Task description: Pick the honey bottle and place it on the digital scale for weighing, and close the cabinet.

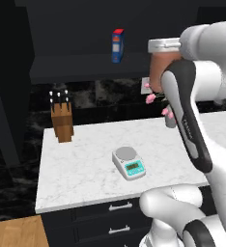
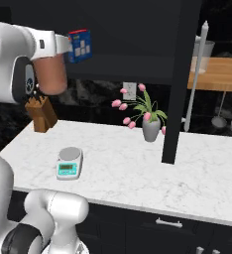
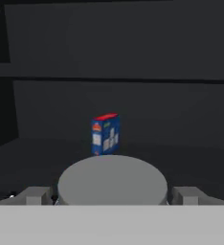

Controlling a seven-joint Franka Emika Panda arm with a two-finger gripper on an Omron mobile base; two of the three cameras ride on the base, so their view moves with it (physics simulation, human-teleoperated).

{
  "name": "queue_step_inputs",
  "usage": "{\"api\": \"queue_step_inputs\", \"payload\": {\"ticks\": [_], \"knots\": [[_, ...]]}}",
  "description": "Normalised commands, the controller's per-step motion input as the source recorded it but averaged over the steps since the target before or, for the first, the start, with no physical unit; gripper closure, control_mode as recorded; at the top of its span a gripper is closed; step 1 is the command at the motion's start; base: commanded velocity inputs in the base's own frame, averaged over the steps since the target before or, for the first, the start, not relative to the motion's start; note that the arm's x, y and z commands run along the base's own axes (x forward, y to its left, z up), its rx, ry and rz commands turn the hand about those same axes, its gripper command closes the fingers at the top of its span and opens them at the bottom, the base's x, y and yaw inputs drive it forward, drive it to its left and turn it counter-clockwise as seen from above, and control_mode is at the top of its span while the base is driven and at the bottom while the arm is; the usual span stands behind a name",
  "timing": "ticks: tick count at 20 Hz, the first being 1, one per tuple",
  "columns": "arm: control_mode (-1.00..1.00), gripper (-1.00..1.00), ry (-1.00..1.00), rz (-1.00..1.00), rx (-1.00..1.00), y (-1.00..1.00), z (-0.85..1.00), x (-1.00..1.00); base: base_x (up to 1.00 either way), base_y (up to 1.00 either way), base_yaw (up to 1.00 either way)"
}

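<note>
Over on the left stands the knife block at the back of the worktop. Next along, the digital scale sits flat near the front edge, plate bare. Up and to the right of it the honey bottle hangs upright in the air, its long axis vertical, level with the open cabinet shelf where a blue carton stands. The tool looks clamped on the bottle's sides, though the arm hides the fingers from me. The scale lies below and left of the bottle.
</note>
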Motion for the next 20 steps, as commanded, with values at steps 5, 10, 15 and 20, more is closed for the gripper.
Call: {"api": "queue_step_inputs", "payload": {"ticks": [5,10,15,20], "knots": [[-1.0,1.0,-0.01,0.13,0.03,-0.22,-1.0,-0.89,0.0,0.0,0.0],[-1.0,1.0,-0.01,0.3,0.11,-0.13,-1.0,-0.07,0.0,0.0,0.0],[-1.0,1.0,0.0,0.29,0.1,0.0,-0.94,0.39,0.0,0.0,0.0],[-1.0,1.0,0.08,0.16,0.04,0.07,-0.78,0.9,0.0,0.0,0.0]]}}
